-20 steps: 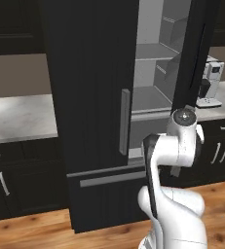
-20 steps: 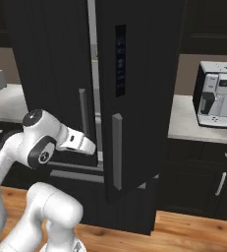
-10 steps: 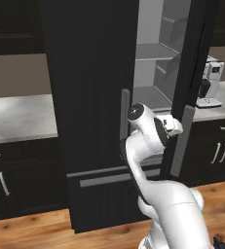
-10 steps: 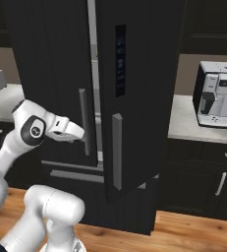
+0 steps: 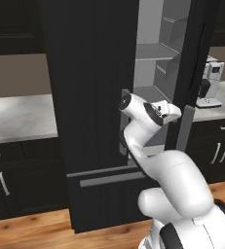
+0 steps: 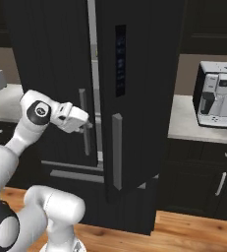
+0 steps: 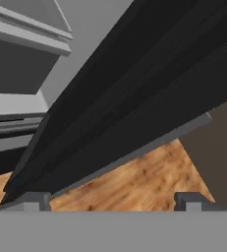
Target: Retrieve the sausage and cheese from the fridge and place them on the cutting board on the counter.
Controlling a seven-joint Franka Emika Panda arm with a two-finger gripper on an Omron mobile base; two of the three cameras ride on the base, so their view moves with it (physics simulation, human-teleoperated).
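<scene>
Sausage and cheese are nowhere to be made out yet; they are presumably somewhere on the shelves of the fridge [image 5: 89, 97], whose right door [image 6: 134, 93] stands only partly open. The step in hand looks like widening that door. The gripper [image 6: 88, 125] sits just beside the gap between the doors, near the left door's handle [image 6: 84, 120], its fingers [image 7: 34, 201] spread wide and holding nothing. To do this well, I would push on the door's inner edge and sweep outward along its arc (not straight ahead), keeping the wrist clear of the shelves [image 5: 158, 51]. A fair strip of grey interior shows; the upper shelves are visible, and the lower part is mostly hidden by the arm. The counter [image 5: 16, 116] shows no cutting board in these views.
</scene>
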